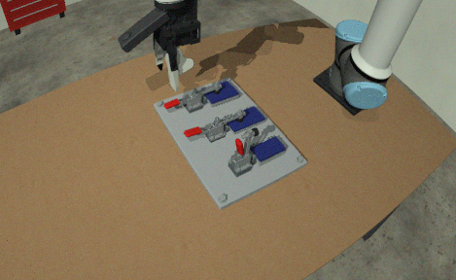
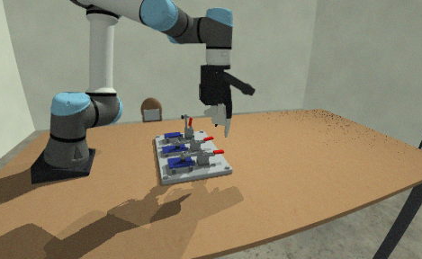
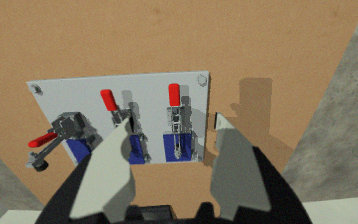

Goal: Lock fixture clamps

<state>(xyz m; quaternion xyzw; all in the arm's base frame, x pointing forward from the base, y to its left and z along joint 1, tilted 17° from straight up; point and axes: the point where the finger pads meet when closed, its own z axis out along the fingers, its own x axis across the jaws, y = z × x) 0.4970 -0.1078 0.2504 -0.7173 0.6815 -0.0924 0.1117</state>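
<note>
Gripper [image 3: 172,160] of mine hangs roughly half open with nothing between its pale wedge-shaped fingers, above the brown wooden desk [image 1: 76,194] just off the end of the flat grey fixture plate [image 1: 207,170]. On that plate sit three grey toggle clamps, each facing a dark blue rectangular part. The clamp nearest me [image 1: 192,99] and the middle clamp [image 1: 217,127] both have their red handles lying low and their bars reaching over the blue blocks; whether either is truly past its hard point I cannot tell from looks. The farthest clamp [image 1: 243,156] plainly is not: its red handle [image 1: 239,147] stands upright and its bar [image 1: 261,135] is lifted off the part. I judge that one to be my job. I should travel across above the other handles, come down beside the upright handle and press it steadily over until it stops dead, then check the bar lies flat.
</note>
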